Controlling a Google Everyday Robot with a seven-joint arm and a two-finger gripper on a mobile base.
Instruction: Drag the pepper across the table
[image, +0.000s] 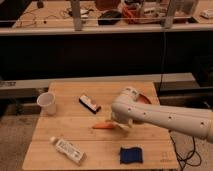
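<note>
Room: a workshop space; a long bench (50, 26) runs across the back, crowded with cables and gear too small to name, with metal posts rising from it.
Below the bench: a dark panel fills the middle of the view, and a pale ledge runs along its foot.
Floor: grey and speckled; a dark cable (188, 154) trails down at the right of the table.
Surface: the table (65, 125) is a light wooden top of wide planks, seen from above and in front.
Hidden: the white arm (165, 117) reaches in from the right edge, where it is cut off, and covers most of an orange bowl (144, 98) at the table's far right; only a sliver of its rim shows.
Hard to make out: the gripper (120, 125) hangs low over the middle of the table at the pepper's right end; whether it grips the pepper, merely touches it or is clear of it cannot be told.
Pepper: the pepper (102, 126) lies flat near the table's centre, lengthwise left to right, slender and orange; its right end is lost under the gripper.
Cup: a white cup (46, 103) stands upright near the left edge, well apart from the pepper.
Box: a small black-and-white box (89, 104) lies at an angle behind the pepper.
Bottle: a white bottle (67, 150) lies on its side at the front left.
Cloth: a blue cloth (131, 155) sits at the front, right of centre, near the edge.
</note>
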